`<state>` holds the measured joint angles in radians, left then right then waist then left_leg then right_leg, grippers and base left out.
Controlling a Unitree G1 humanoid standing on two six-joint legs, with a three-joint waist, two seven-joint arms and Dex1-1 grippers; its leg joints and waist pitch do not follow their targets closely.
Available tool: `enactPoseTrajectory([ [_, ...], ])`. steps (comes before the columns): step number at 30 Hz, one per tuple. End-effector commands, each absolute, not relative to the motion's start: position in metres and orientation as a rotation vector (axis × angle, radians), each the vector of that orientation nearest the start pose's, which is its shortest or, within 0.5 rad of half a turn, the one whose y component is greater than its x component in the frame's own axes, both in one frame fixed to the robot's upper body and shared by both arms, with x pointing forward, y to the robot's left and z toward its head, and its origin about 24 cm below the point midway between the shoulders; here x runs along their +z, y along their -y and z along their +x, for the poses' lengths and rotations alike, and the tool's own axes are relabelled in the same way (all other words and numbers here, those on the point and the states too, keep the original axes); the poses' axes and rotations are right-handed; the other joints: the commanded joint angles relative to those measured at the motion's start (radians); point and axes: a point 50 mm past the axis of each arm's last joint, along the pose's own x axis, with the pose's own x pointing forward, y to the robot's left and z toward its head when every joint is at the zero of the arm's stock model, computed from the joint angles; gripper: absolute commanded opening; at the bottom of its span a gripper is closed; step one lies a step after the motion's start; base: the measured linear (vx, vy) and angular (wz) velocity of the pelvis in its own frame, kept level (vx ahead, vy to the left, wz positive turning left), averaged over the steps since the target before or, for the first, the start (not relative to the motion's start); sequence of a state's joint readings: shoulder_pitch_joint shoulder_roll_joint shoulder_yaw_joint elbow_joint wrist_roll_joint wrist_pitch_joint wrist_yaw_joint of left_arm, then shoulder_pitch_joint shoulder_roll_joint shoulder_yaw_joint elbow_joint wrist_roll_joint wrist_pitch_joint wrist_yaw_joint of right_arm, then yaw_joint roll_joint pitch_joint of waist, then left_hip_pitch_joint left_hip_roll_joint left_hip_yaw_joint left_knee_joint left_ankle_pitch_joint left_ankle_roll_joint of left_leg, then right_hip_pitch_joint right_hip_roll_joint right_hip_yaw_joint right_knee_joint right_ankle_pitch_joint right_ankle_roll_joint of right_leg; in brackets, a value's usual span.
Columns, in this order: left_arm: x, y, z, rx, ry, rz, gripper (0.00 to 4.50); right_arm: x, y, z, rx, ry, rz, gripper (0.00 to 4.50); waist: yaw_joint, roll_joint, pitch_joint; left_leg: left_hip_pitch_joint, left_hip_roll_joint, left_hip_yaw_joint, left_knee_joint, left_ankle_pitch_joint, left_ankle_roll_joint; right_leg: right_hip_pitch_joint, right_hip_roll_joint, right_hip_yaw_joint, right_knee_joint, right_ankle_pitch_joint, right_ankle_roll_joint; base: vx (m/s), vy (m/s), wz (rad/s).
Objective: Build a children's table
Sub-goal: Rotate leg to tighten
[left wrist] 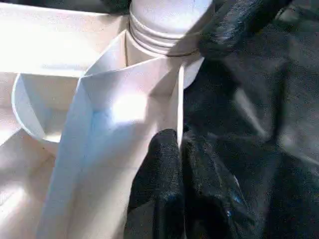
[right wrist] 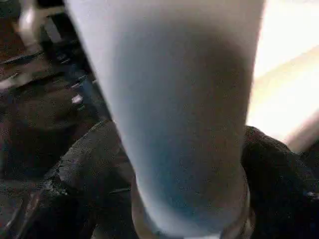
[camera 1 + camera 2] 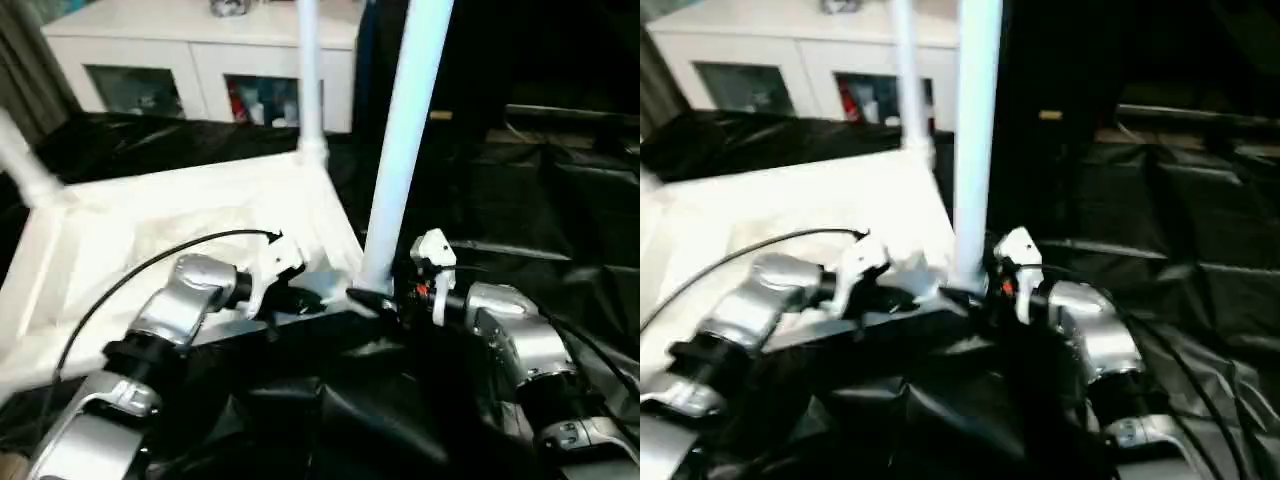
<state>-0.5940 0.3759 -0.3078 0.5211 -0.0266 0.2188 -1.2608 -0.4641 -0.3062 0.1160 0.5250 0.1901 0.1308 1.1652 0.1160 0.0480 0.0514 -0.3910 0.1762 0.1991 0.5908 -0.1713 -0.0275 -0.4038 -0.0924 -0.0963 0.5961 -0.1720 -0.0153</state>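
The children's table lies upside down, its white ribbed underside (image 3: pixel 150 230) facing up. One white leg (image 3: pixel 405 130) stands upright in the near right corner socket, another (image 3: pixel 308 70) at the far corner, and a third (image 3: pixel 25 165) at the left. My left gripper (image 1: pixel 180 142) is shut on the thin rim (image 1: pixel 149 99) of the top, just beside that near corner socket. My right gripper (image 3: pixel 385 300) sits around the base of the near leg (image 2: pixel 184 99), low by its threaded collar.
Black sheeting (image 3: pixel 560 200) covers the surface around and under the table top. A white glass-door cabinet (image 3: pixel 200 60) stands behind. A black cable (image 3: pixel 150 262) arcs over my left forearm.
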Motion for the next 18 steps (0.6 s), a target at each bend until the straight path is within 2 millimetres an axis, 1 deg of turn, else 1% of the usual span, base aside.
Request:
enactPoseTrajectory([
  [1, 0.066, -0.12, 0.311, -1.447, -0.447, 0.346, 0.0, 0.052, 0.134, 0.303, 1.299, -0.282, -0.049, 3.87, 0.001, -0.009, -0.071, 0.032, 0.07, -0.025, -0.065, -0.206, 0.073, 0.041, -0.073, 0.056, -0.061, -0.19, -0.243, 0.0, 0.0, 0.0],
  [2, 0.066, -0.12, 0.311, -1.447, -0.447, 0.346, 0.0, 0.052, 0.134, 0.303, 1.299, -0.282, -0.049, 3.63, 0.002, -0.01, -0.069, 0.033, 0.07, -0.025, -0.067, -0.226, 0.059, 0.041, -0.074, 0.057, -0.063, -0.216, -0.239, 0.0, 0.0, 0.0],
  [3, 0.066, -0.122, 0.31, -1.449, -0.451, 0.349, 0.0, 0.052, 0.136, 0.303, 1.304, -0.286, -0.054, 3.56, 0.002, -0.009, -0.069, 0.033, 0.069, -0.025, -0.068, -0.235, 0.052, 0.041, -0.074, 0.058, -0.064, -0.229, -0.236, 0.0, 0.0, 0.0],
  [4, 0.066, -0.123, 0.309, -1.45, -0.452, 0.352, 0.0, 0.053, 0.137, 0.303, 1.31, -0.289, -0.053, 3.56, 0.002, -0.01, -0.069, 0.031, 0.069, -0.027, -0.07, -0.244, 0.042, 0.044, -0.076, 0.058, -0.065, -0.244, -0.229, 0.0, 0.0, 0.0],
  [5, 0.065, -0.124, 0.309, -1.451, -0.455, 0.354, 0.0, 0.052, 0.136, 0.303, 1.316, -0.294, -0.061, 3.5, 0.002, -0.009, -0.069, 0.031, 0.069, -0.028, -0.071, -0.242, 0.038, 0.044, -0.076, 0.058, -0.065, -0.244, -0.224, 0.0, 0.0, 0.0],
  [6, 0.065, -0.124, 0.309, -1.451, -0.455, 0.354, 0.0, 0.052, 0.136, 0.303, 1.317, -0.295, -0.061, 3.21, 0.001, -0.01, -0.069, 0.03, 0.069, -0.028, -0.071, -0.24, 0.037, 0.044, -0.076, 0.058, -0.065, -0.243, -0.223, 0.0, 0.0, 0.0],
  [7, 0.065, -0.125, 0.308, -1.45, -0.457, 0.356, 0.0, 0.051, 0.134, 0.302, 1.328, -0.305, -0.068, 3.21, 0.0, -0.01, -0.07, 0.029, 0.067, -0.028, -0.07, -0.239, 0.038, 0.045, -0.075, 0.058, -0.065, -0.242, -0.221, 0.0, 0.0, 0.0],
  [8, 0.064, -0.126, 0.308, -1.444, -0.458, 0.36, 0.0, 0.049, 0.131, 0.301, 1.338, -0.314, -0.079, 3.21, -0.002, -0.015, -0.07, 0.027, 0.067, -0.028, -0.07, -0.234, 0.039, 0.046, -0.075, 0.058, -0.065, -0.241, -0.219, 0.0, 0.0, 0.0],
  [10, 0.063, -0.127, 0.309, -1.432, -0.457, 0.369, 0.0, 0.047, 0.128, 0.3, 1.345, -0.318, -0.08, 2.96, -0.001, -0.015, -0.071, 0.026, 0.066, -0.027, -0.067, -0.22, 0.044, 0.046, -0.077, 0.059, -0.063, -0.237, -0.218, 0.0, 0.0, 0.0],
  [11, 0.063, -0.128, 0.311, -1.409, -0.453, 0.375, 0.0, 0.046, 0.126, 0.299, 1.351, -0.319, -0.074, 2.96, -0.001, -0.015, -0.071, 0.026, 0.065, -0.027, -0.066, -0.216, 0.047, 0.046, -0.077, 0.058, -0.064, -0.237, -0.218, 0.0, 0.0, 0.0],
  [12, 0.062, -0.128, 0.313, -1.377, -0.445, 0.374, 0.0, 0.044, 0.123, 0.297, 1.358, -0.322, -0.064, 2.78, 0.0, -0.01, -0.071, 0.026, 0.066, -0.028, -0.067, -0.217, 0.047, 0.045, -0.077, 0.058, -0.065, -0.241, -0.216, 0.0, 0.0, 0.0],
  [13, 0.062, -0.128, 0.313, -1.377, -0.445, 0.374, 0.0, 0.044, 0.123, 0.297, 1.358, -0.322, -0.064, 2.78, 0.0, -0.012, -0.071, 0.027, 0.066, -0.028, -0.066, -0.216, 0.047, 0.045, -0.076, 0.058, -0.065, -0.24, -0.215, 0.0, 0.0, 0.0],
  [14, 0.061, -0.127, 0.314, -1.362, -0.442, 0.369, 0.0, 0.042, 0.122, 0.295, 1.353, -0.323, -0.058, 2.75, 0.001, -0.01, -0.071, 0.027, 0.065, -0.028, -0.066, -0.217, 0.046, 0.045, -0.076, 0.058, -0.064, -0.239, -0.215, 0.0, 0.0, 0.0],
  [16, 0.061, -0.127, 0.315, -1.354, -0.441, 0.366, 0.0, 0.04, 0.121, 0.294, 1.35, -0.324, -0.055, 2.66, 0.001, -0.01, -0.071, 0.028, 0.066, -0.028, -0.067, -0.229, 0.042, 0.044, -0.076, 0.058, -0.066, -0.252, -0.213, 0.0, 0.0, 0.0],
  [17, 0.062, -0.125, 0.319, -1.302, -0.424, 0.353, 0.0, 0.035, 0.119, 0.296, 1.264, -0.32, -0.066, 2.64, 0.001, -0.011, -0.07, 0.029, 0.066, -0.028, -0.068, -0.233, 0.041, 0.043, -0.075, 0.058, -0.067, -0.257, -0.212, 0.0, 0.0, 0.0],
  [18, 0.062, -0.122, 0.324, -1.238, -0.409, 0.343, 0.0, 0.029, 0.117, 0.301, 1.155, -0.325, -0.059, 2.64, -0.001, -0.012, -0.067, 0.028, 0.066, -0.029, -0.07, -0.241, 0.031, 0.041, -0.076, 0.059, -0.069, -0.271, -0.211, 0.0, 0.0, 0.0],
])
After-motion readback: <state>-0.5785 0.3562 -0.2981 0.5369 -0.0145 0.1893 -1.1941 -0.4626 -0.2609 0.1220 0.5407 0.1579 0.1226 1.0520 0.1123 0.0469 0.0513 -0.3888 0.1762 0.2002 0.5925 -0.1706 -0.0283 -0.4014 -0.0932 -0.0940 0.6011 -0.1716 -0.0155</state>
